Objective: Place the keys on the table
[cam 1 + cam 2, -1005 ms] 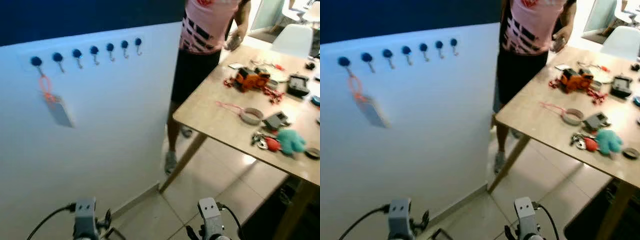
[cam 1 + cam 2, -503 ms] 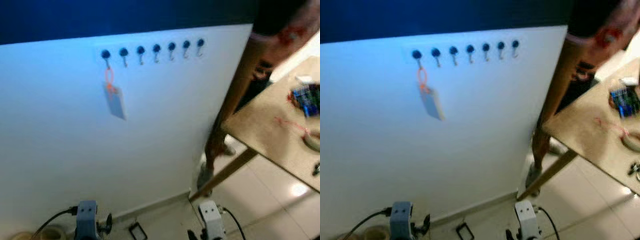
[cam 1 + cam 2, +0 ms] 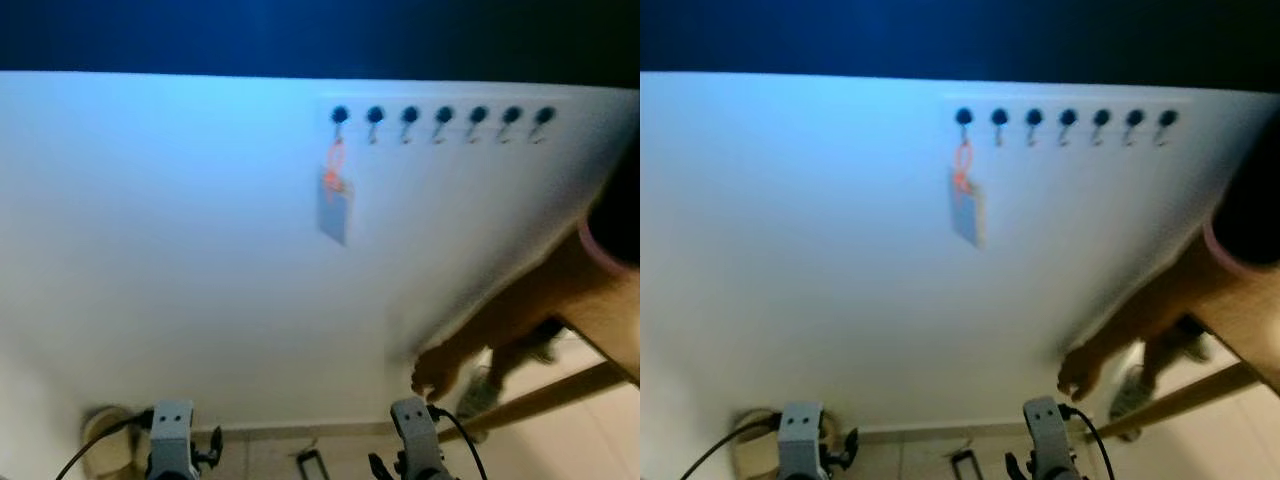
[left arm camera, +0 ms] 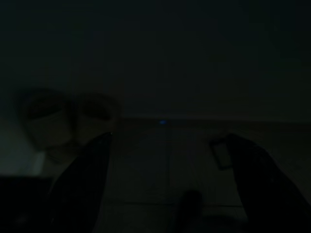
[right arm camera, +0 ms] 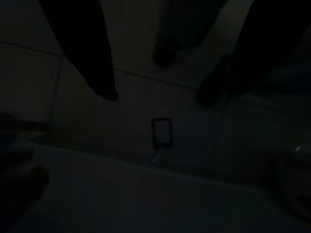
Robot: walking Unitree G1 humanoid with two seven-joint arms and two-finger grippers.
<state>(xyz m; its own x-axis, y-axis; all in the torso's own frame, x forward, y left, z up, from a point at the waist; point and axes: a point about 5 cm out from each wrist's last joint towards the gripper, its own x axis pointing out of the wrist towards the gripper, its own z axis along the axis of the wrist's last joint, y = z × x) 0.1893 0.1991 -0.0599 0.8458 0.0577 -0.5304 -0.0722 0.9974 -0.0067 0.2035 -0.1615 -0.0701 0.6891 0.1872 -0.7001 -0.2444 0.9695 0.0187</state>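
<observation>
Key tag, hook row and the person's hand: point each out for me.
Key tag (image 3: 335, 212): left eye view, on the grey card below its orange loop.
Hook row (image 3: 443, 116): left eye view, on the fourth dark knob, the middle one.
Hand (image 3: 1076, 373): right eye view, on the palm, beside the wall.

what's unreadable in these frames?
- Tag on the orange loop, first hook: eye views blurred, so any keys on it can't be confirmed.
- Person: cut off by the right edge; hand smeared.
- Table leg: the tabletop is out of frame.
- Wrist views: very dark; the floor item is unidentifiable.
</observation>
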